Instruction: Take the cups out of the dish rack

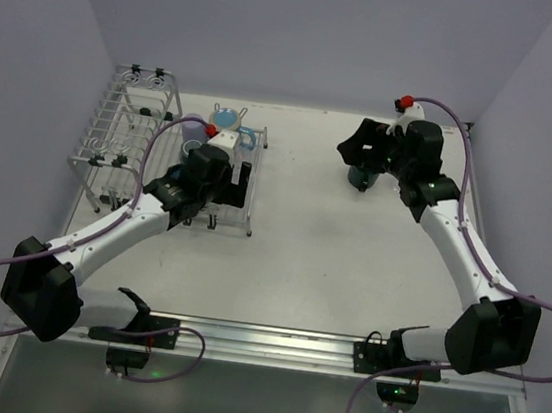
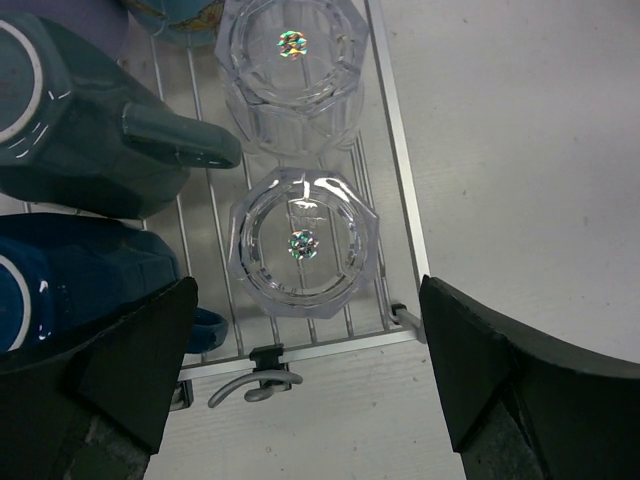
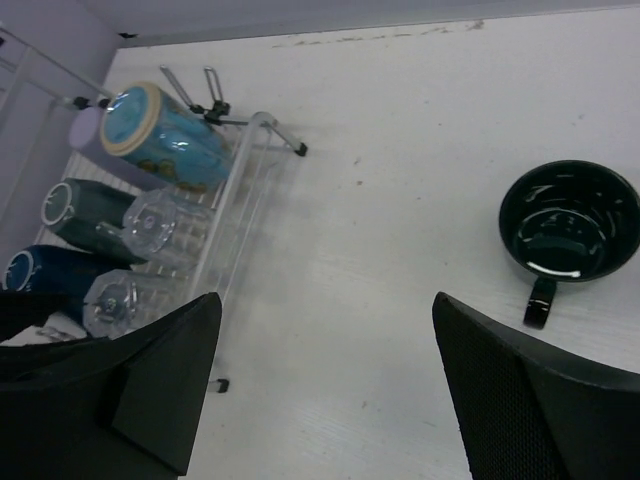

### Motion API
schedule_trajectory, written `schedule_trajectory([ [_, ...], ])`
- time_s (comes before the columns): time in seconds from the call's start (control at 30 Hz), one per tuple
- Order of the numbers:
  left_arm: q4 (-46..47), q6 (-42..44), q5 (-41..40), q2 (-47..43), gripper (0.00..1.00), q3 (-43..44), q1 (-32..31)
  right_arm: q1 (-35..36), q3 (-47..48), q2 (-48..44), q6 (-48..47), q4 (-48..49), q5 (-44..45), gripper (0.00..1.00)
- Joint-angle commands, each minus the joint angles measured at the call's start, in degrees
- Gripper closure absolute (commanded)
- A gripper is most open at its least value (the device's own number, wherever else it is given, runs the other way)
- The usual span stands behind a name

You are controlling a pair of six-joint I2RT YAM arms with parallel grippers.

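From above you see little of the flat grid of the dish rack point(image 1: 137, 109). Your left arm point(image 1: 112, 232) lies across it and covers the glasses and most of the dark mugs. Only the light blue cup point(image 1: 228, 118), part of the lavender cup point(image 1: 195, 128) and the end of the dark teal mug show past the wrist. On the right, the dark cup point(image 3: 568, 222) is half hidden under the right gripper point(image 3: 326, 300) in that view. The right wrist camera shows it whole, upright on the table point(image 3: 380, 180), well apart from the rack.

The left wrist camera cuts things off. The blue mug point(image 2: 60, 290) runs off the left edge and behind the left gripper point(image 2: 305, 290). The dark teal mug point(image 2: 70, 120) is clipped at the left too, its handle reaching toward the glasses. The near clear glass point(image 2: 300, 245) sits on the grid by the rack's right rail, close to the front corner, with the far clear glass point(image 2: 292, 70) just behind it. You see both end-on, so you cannot tell which end is up or whether the two touch.

The left gripper hangs over the near clear glass with its fingers point(image 2: 110, 390) spread wide, one on either side, touching nothing. The right gripper is spread wide too, holding nothing, with bare table between its fingers. Purple cables point(image 1: 469, 150) loop off both arms.
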Motion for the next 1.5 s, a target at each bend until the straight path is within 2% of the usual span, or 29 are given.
schedule_trajectory([
  [0.0,4.20,-1.15,-6.49,0.74,0.04,2.50,-0.27,0.99,-4.20,-2.90,4.51,8.12,-6.81,0.12],
  [0.43,7.90,-0.97,-6.06,8.56,0.10,1.97,-0.27,2.39,-6.58,-5.90,6.53,10.75,-9.98,0.13],
  [0.7,9.66,-0.79,-7.56,11.12,0.30,2.32,-0.18,3.71,-7.28,-7.30,8.12,12.16,-12.17,0.14],
  [0.73,9.66,-0.79,-7.56,11.29,0.35,2.23,-0.18,3.97,-7.37,-7.74,8.20,12.25,-12.35,0.14],
  [0.77,9.49,-0.88,-7.65,11.03,0.47,1.89,-0.27,3.98,-7.55,-8.09,8.47,12.34,-12.44,0.14],
  [0.8,9.40,-0.97,-8.17,10.59,0.53,1.62,-0.27,4.06,-7.55,-8.96,8.64,12.34,-12.53,0.14],
  [0.83,9.40,-1.14,-8.26,10.07,0.61,1.27,-0.27,4.24,-7.64,-9.50,8.99,12.34,-12.88,0.14],
  [0.93,8.87,-1.06,-7.82,6.91,0.70,1.09,-0.27,4.94,-7.73,-11.08,10.22,12.34,-13.32,0.14],
  [1.1,6.50,-0.97,-4.84,-0.65,0.83,1.97,-0.27,7.75,-11.50,-13.54,15.66,19.88,-14.46,0.14],
  [1.27,6.49,-2.55,-0.10,-9.61,0.87,1.44,-0.27,9.60,-19.05,-14.86,24.28,31.83,-18.14,0.14],
  [1.47,17.91,-7.81,16.23,-18.93,0.89,-3.91,-0.27,11.01,-26.61,-14.60,33.15,43.25,-20.70,0.17],
])
